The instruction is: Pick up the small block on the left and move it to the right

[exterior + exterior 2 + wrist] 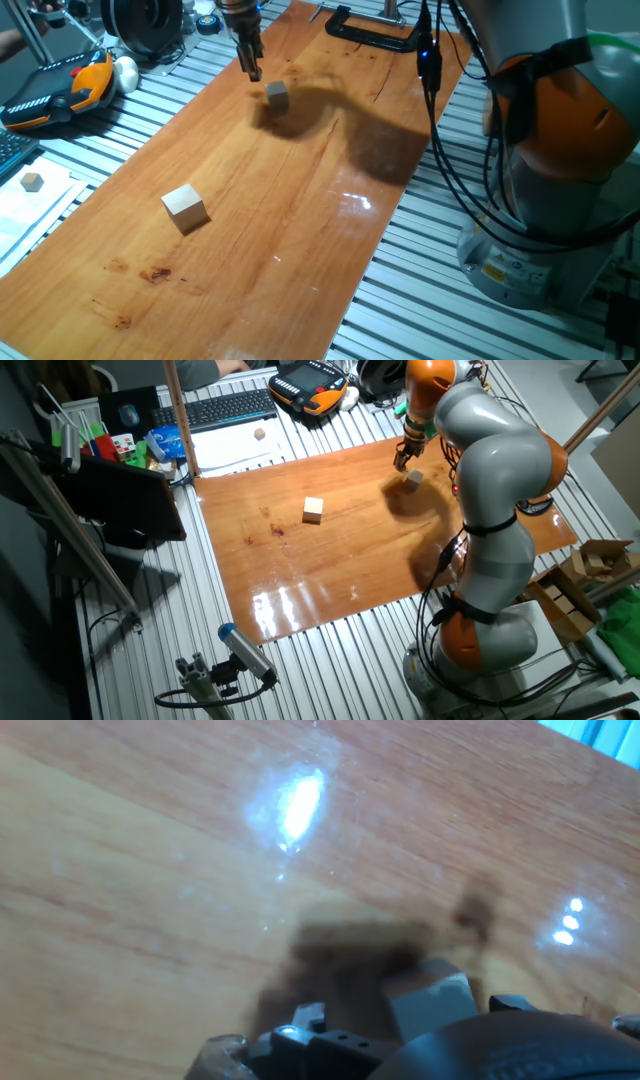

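You see the gripper (252, 66) hanging well above the wooden board (250, 250) near its far end, with the small block (277, 94) resting on the board well below its fingertips, apart from them. The jaws stand open; the fingers are wide apart and hold nothing. The larger wooden cube (185, 208) sits well apart, mid-board.
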### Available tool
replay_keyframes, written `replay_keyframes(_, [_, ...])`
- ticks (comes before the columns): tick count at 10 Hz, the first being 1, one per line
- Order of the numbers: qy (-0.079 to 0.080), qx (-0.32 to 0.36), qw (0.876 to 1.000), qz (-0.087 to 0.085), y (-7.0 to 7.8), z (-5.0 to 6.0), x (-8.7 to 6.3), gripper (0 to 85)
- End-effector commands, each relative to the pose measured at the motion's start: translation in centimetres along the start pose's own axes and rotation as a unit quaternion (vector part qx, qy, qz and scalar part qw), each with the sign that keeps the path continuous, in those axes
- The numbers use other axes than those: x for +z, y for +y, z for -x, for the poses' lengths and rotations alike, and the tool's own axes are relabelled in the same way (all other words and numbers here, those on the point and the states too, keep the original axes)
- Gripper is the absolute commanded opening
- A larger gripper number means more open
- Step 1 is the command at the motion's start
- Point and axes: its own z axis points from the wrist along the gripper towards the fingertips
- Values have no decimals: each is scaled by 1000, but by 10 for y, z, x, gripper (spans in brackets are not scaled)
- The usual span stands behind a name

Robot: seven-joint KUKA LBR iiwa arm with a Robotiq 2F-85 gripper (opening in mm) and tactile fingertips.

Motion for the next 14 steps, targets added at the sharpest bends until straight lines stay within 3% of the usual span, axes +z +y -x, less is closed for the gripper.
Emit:
replay_keyframes(1, [-4, -3, 1000, 0, -2, 2, 8, 810])
replay_keyframes(4, [-1, -4, 1000, 8, -11, 0, 25, 850])
replay_keyframes(7, [7, -4, 1000, 9, -18, -3, 35, 850])
replay_keyframes(10, [4, -5, 1000, 15, -27, -12, 50, 850])
replay_keyframes(14, [10, -5, 1000, 20, -31, -15, 69, 850])
